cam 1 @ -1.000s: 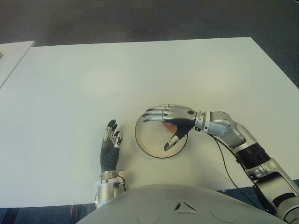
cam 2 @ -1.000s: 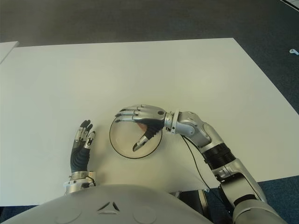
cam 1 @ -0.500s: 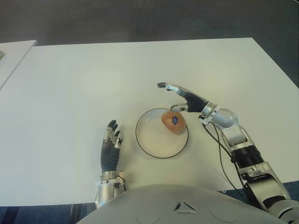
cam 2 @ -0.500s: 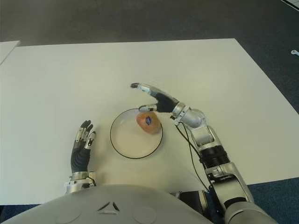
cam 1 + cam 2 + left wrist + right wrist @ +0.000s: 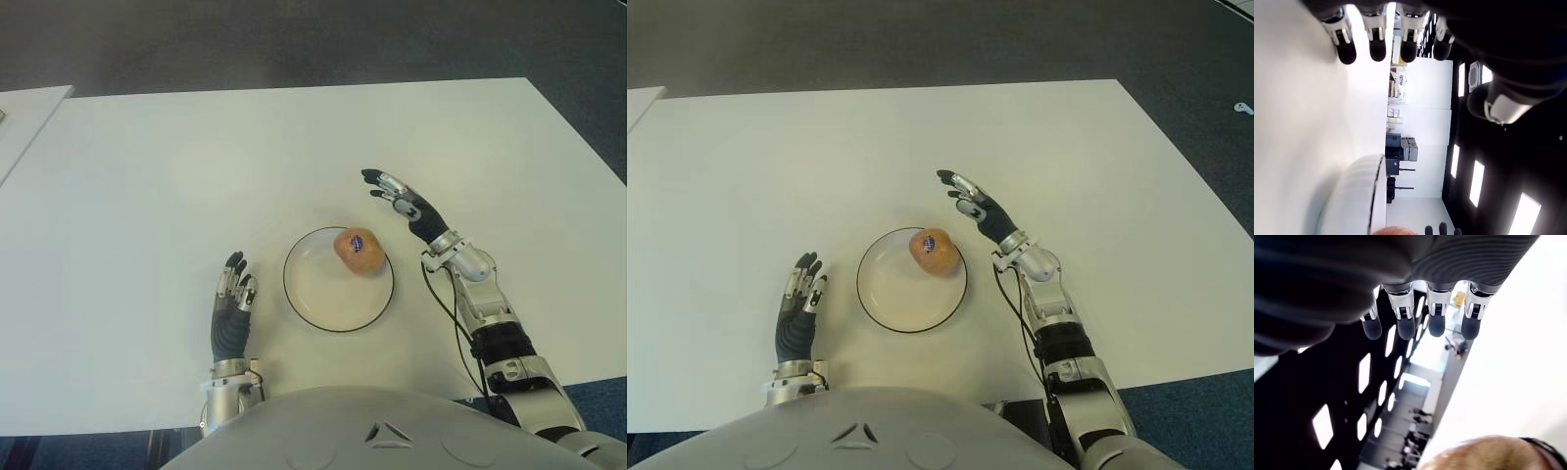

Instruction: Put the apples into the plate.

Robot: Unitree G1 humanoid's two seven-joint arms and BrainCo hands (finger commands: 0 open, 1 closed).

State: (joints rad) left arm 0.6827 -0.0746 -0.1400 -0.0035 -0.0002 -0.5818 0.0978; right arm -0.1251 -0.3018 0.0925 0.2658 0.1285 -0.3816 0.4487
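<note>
Right hand (image 5: 404,203): fingers extended, empty, just beyond plate's right rim, clear of fruit | red-yellow stickered apple (image 5: 359,251): in round white black-rimmed plate (image 5: 318,304), far-right part | left hand (image 5: 232,311): relaxed, empty, left of plate | white table (image 5: 147,186)

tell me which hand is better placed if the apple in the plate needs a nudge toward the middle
Right, probably. The right hand is open just beyond the plate rim, close to the apple, which sits at the plate's far right edge. The left hand shows left of the plate, with the plate's width between it and the apple.
</note>
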